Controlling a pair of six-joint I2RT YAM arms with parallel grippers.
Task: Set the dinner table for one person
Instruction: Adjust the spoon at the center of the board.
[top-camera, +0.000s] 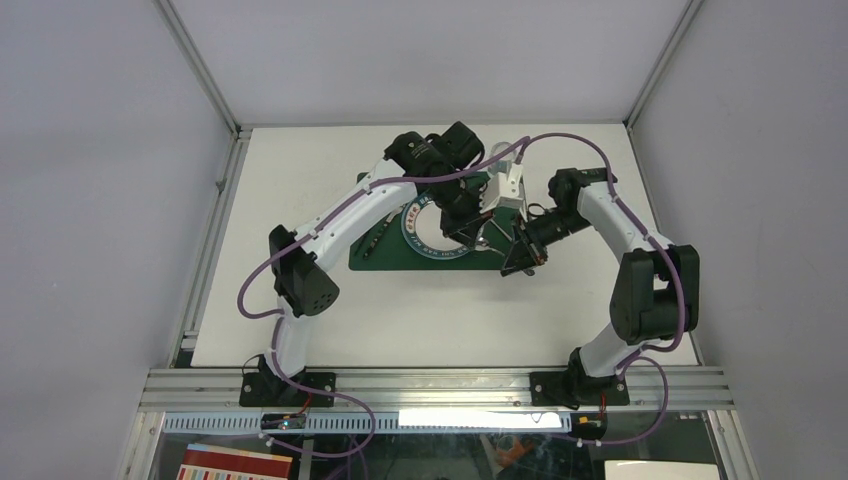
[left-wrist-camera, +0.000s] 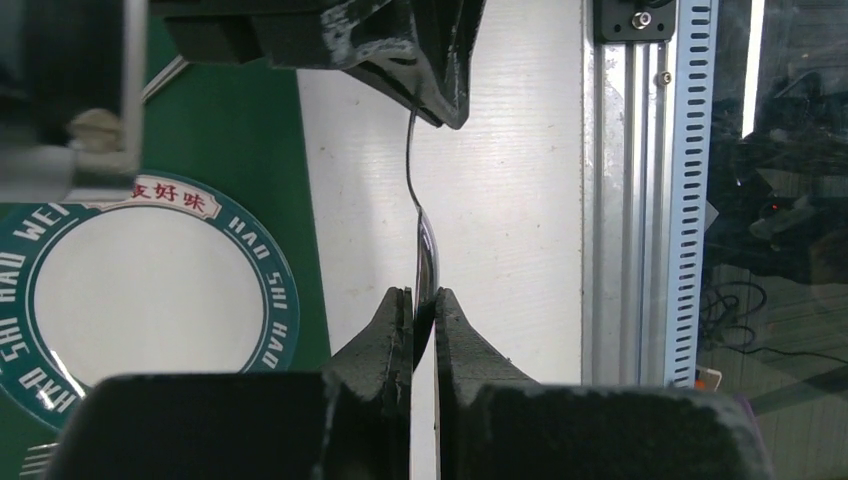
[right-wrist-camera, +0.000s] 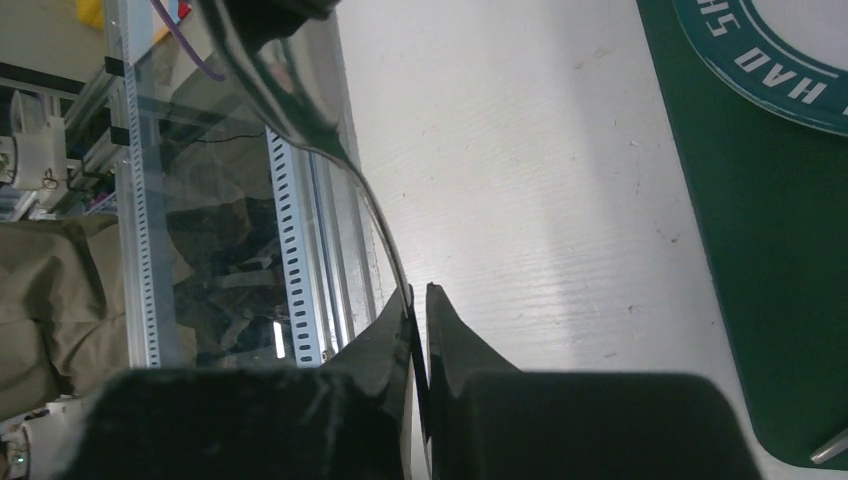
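Both grippers hold one metal spoon (left-wrist-camera: 412, 170) above the white dinner table (top-camera: 450, 320), just right of the green placemat (top-camera: 380, 255). My left gripper (left-wrist-camera: 424, 300) is shut on the spoon's wider bowl end. My right gripper (right-wrist-camera: 420, 292) is shut on its thin handle (right-wrist-camera: 375, 215). In the top view the two grippers meet at the placemat's right edge, the left (top-camera: 470, 225) and the right (top-camera: 515, 245). A white plate with a teal lettered rim (left-wrist-camera: 150, 290) lies on the placemat, left of the spoon.
A thin dark utensil (top-camera: 375, 240) lies on the placemat left of the plate. A silver utensil tip (right-wrist-camera: 830, 450) shows at the placemat's near edge. The aluminium frame rail (left-wrist-camera: 630, 200) runs along the table's side, close to the spoon.
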